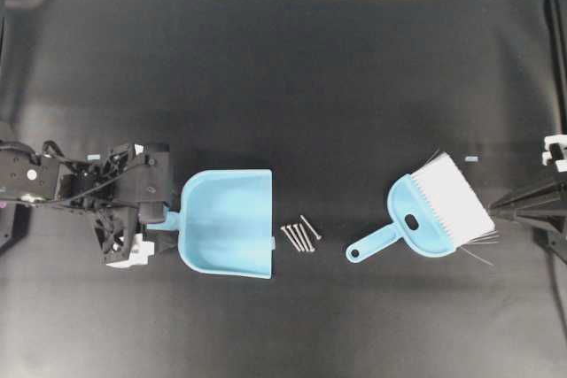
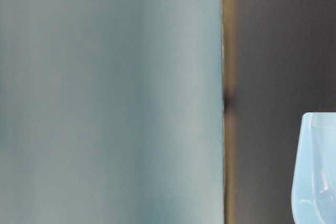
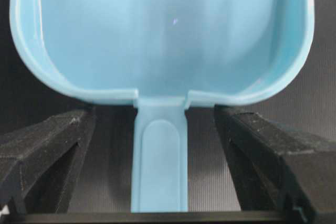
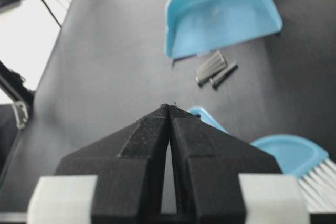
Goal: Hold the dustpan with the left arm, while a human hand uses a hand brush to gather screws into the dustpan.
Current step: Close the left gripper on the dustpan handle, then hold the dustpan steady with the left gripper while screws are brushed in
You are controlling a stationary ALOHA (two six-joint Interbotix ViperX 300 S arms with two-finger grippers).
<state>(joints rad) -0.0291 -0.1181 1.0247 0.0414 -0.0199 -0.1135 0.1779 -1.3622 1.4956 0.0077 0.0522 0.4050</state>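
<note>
My left gripper stands wide open astride the dustpan handle, whose long axis runs straight ahead between my untouching fingers toward the screws; my right gripper, closed and empty, lies far off.

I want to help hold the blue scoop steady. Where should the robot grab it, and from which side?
Grab the dustpan by its short, narrow handle, coming from behind the rounded back, away from the screws. The pan is too wide to pinch, and its mouth must stay clear. The left gripper is lined up there, fingers open on either side of the handle.
</note>
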